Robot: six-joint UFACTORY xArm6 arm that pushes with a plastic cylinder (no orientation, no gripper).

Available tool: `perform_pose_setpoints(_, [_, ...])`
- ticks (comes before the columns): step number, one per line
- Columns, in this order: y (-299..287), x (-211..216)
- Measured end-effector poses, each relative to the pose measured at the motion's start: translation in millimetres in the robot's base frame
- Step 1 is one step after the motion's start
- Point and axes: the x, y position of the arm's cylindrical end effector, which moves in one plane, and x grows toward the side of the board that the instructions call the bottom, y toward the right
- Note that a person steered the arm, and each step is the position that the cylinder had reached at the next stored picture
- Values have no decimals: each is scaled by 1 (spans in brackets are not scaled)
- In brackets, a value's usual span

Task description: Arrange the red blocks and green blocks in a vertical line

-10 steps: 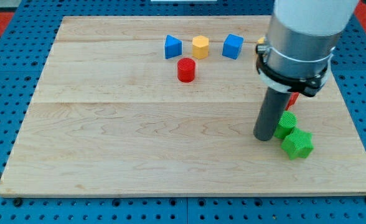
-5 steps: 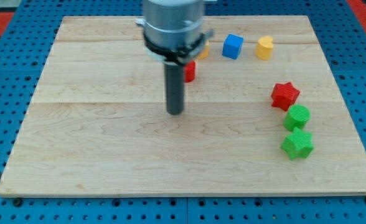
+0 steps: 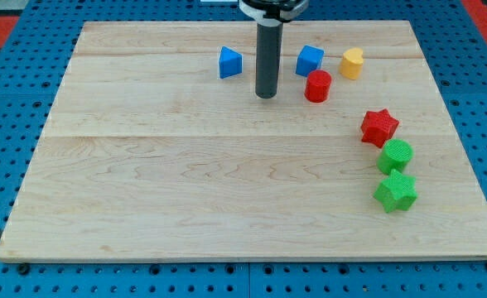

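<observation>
While red cylinder [image 3: 317, 85] sits up-left of red star [image 3: 380, 126], green cylinder [image 3: 396, 155], green star [image 3: 396, 191] column, my tip [image 3: 266, 95] rests left of it; no jaws, rod only. Next: push cylinder right, above star.

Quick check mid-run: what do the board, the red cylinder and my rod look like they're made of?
The board looks like pale unfinished or lightly sealed wood: visible grain and plank seams, low sheen. The red cylinder looks like matte moulded or printed plastic, uniform saturated colour with no grain; I can't tell which. The rod, ending at my tip to the view's left of that cylinder, is dark, smooth and slightly glossy, possibly metal or plastic.
</observation>
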Motion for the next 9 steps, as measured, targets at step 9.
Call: perform_pose_setpoints(9, [133, 32])
